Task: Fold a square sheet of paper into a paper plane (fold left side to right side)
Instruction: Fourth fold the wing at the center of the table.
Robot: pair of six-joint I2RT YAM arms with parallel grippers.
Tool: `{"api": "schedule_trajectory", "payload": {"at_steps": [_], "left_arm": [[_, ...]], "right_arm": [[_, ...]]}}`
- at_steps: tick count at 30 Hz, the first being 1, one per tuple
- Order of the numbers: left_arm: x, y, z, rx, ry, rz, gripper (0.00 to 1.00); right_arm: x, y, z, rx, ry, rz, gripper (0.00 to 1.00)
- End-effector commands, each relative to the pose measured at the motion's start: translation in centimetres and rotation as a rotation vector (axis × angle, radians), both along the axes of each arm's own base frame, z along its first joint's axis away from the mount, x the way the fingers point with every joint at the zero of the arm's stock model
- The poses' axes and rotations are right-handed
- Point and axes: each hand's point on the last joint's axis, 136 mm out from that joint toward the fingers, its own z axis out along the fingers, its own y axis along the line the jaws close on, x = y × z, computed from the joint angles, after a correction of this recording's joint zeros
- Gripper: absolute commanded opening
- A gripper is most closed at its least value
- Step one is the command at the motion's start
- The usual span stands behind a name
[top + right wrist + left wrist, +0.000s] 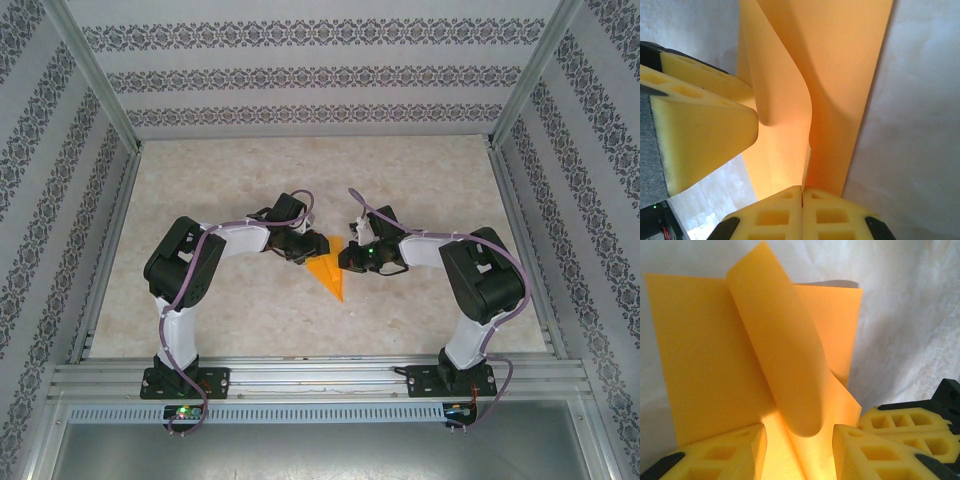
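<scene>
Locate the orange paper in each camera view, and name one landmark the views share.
Top external: paper at picture centre, mid-table.
Left wrist: paper across left and centre, one flap curling up in the middle.
Right wrist: paper in the centre, running from top edge to bottom.
Shared landmark: the pale table beneath it.

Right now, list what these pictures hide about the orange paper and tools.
Top view: the left tool and right tool cover part of the orange paper; creases too small to read.
Left wrist view: bottom edge cuts off the paper's near end.
Right wrist view: top edge cuts off its far end; the shut right tool hides how deep it is pinched.
</scene>
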Motion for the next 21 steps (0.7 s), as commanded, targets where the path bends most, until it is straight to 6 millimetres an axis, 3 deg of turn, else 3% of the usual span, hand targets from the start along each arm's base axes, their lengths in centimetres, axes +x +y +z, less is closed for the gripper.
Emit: {"api": "schedule_trajectory", "payload": {"at_steps": [1,21], "left_arm": [[-1.11,0.93,-1.89,0.084,0.044,-0.004,0.41],[-1.25,0.94,-1.95,0.082,0.046,-0.005,0.41]], "right_arm": [[0.51,-0.47,0.39,-0.019,-0.025,-0.007,0.02],[0.71,-0.75,-0.47,-0.045,-0.008,-0.017,0.03]]}}
